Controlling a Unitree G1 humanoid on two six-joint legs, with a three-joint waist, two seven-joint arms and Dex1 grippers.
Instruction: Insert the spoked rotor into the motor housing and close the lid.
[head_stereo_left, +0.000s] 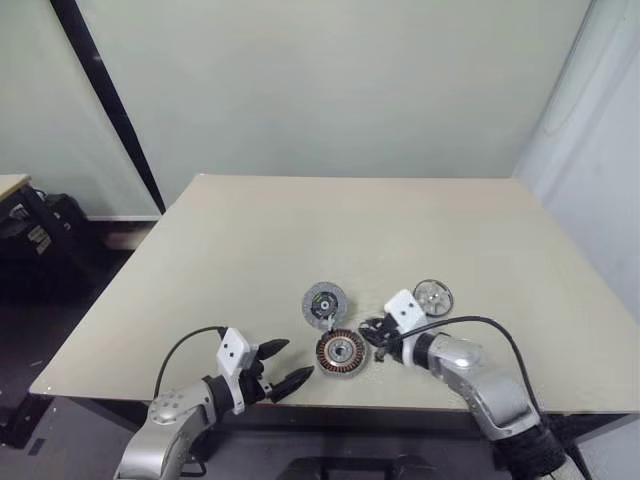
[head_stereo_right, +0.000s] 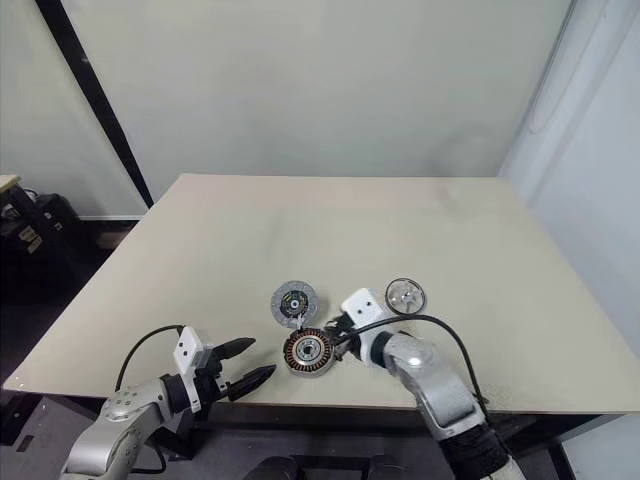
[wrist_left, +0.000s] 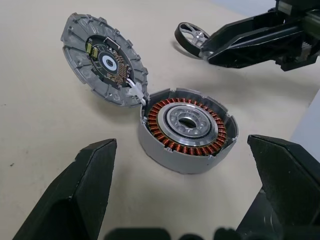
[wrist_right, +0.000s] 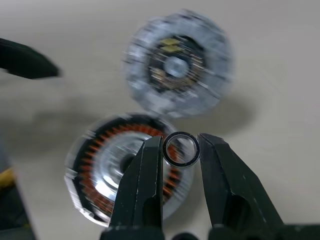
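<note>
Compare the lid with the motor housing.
The round grey metal lid is a thin disc standing tilted; the round silvery motor housing is deeper and lies flat. The lid's inner face shows a dark ring, the housing's copper-brown windings. Both are round, about equally wide, and meet at one edge.

Beige table (head_stereo_left: 300, 230) bearing motor housing (head_stereo_left: 342, 352), lid (head_stereo_left: 325, 302) propped beside it, spoked rotor (head_stereo_left: 433, 296) apart.

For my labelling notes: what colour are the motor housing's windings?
Copper-brown windings in the silvery motor housing; clearest in the left wrist view.
</note>
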